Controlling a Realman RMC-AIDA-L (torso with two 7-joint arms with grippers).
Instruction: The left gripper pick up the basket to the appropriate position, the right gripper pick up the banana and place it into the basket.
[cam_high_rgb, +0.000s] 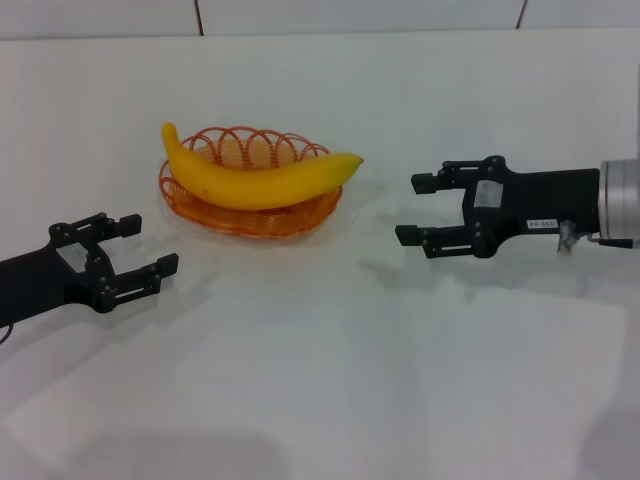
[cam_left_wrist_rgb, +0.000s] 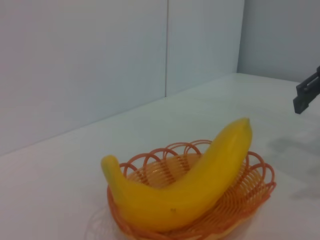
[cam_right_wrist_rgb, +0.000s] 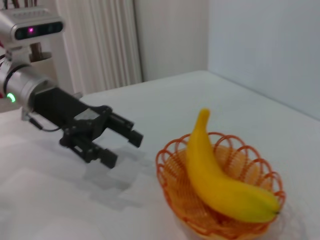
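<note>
The yellow banana (cam_high_rgb: 262, 180) lies inside the orange wire basket (cam_high_rgb: 250, 222), which rests on the white table (cam_high_rgb: 320, 380). Its pointed ends stick out over the rim. My left gripper (cam_high_rgb: 140, 248) is open and empty, low on the table to the basket's left and nearer to me. My right gripper (cam_high_rgb: 412, 210) is open and empty, to the right of the basket with a gap between them. The left wrist view shows the banana (cam_left_wrist_rgb: 190, 185) in the basket (cam_left_wrist_rgb: 250, 195) and a right fingertip (cam_left_wrist_rgb: 306, 95). The right wrist view shows banana (cam_right_wrist_rgb: 220, 185), basket (cam_right_wrist_rgb: 170, 185) and left gripper (cam_right_wrist_rgb: 122, 147).
A white wall (cam_high_rgb: 360, 15) runs along the table's far edge. In the right wrist view a pale curtain (cam_right_wrist_rgb: 100, 45) stands behind the left arm.
</note>
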